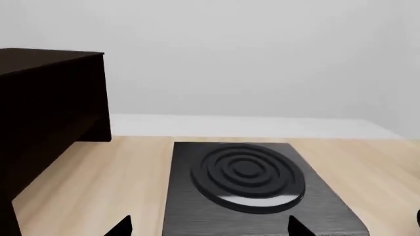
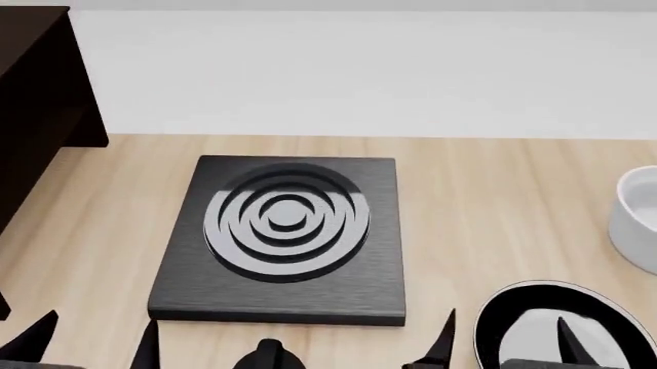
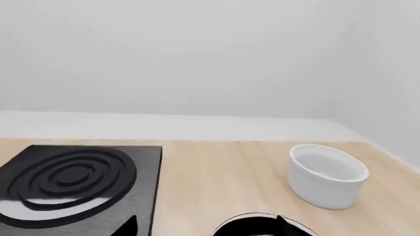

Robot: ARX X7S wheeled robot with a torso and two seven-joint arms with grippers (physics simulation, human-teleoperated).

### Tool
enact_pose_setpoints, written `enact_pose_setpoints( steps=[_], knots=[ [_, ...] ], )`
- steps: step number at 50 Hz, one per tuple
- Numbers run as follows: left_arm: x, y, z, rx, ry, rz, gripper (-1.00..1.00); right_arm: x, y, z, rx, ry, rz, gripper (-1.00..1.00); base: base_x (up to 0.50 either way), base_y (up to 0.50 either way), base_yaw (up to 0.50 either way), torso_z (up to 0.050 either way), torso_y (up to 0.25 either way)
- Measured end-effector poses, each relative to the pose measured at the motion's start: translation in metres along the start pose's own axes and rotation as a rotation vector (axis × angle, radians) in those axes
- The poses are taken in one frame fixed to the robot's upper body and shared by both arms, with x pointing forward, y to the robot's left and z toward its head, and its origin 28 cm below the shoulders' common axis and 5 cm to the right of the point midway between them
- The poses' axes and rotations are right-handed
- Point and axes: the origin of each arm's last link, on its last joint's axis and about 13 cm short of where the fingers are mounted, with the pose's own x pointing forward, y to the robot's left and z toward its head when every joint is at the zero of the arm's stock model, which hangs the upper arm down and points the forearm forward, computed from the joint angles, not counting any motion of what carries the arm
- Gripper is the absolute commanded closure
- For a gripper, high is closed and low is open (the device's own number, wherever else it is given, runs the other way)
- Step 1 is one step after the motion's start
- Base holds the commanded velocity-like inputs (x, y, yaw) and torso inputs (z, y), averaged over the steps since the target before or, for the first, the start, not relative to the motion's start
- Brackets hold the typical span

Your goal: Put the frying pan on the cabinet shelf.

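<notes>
Black hob plate [image 2: 279, 238] fills the wooden counter's [image 2: 493, 200] middle, between cabinet shelf [image 2: 36, 92] and frying pan [image 2: 559, 327]; white bowl [image 2: 638, 219] sits right-edge; both grippers [image 2: 92, 342] [image 2: 503, 338] gape, empty.

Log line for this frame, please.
pan: on table, front right, ungrasped | left gripper: open | right gripper: open over pan | cabinet: far left

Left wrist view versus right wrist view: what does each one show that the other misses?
Only the left wrist view shows the dark cabinet standing beside the hob plate. Only the right wrist view shows the white bowl. Both share the black hob plate, the wooden counter and the pale wall behind.
</notes>
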Motion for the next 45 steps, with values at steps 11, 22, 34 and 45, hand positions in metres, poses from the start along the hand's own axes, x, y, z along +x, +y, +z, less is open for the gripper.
enact_pose_setpoints(
  steps=[11, 22, 34, 45],
  knots=[
    [-0.004, -0.004, 0.007, 0.008, 0.031, -0.038, -1.00, -0.012, -0.019, 0.031, -0.017, 0.191, -0.052, -1.00, 0.00, 0.00, 0.00, 0.000, 0.000],
    [-0.006, -0.008, 0.005, 0.012, 0.056, -0.070, -1.00, -0.024, -0.031, 0.028, -0.042, 0.383, -0.082, -1.00, 0.00, 0.00, 0.00, 0.000, 0.000],
    [-0.007, -0.011, 0.004, 0.011, 0.072, -0.088, -1.00, -0.027, -0.037, 0.017, -0.041, 0.496, -0.091, -1.00, 0.00, 0.00, 0.00, 0.000, 0.000],
    [-0.008, -0.012, 0.002, 0.002, 0.082, -0.097, -1.00, -0.022, -0.041, 0.001, -0.005, 0.573, -0.095, -1.00, 0.00, 0.00, 0.00, 0.000, 0.000]
  ],
)
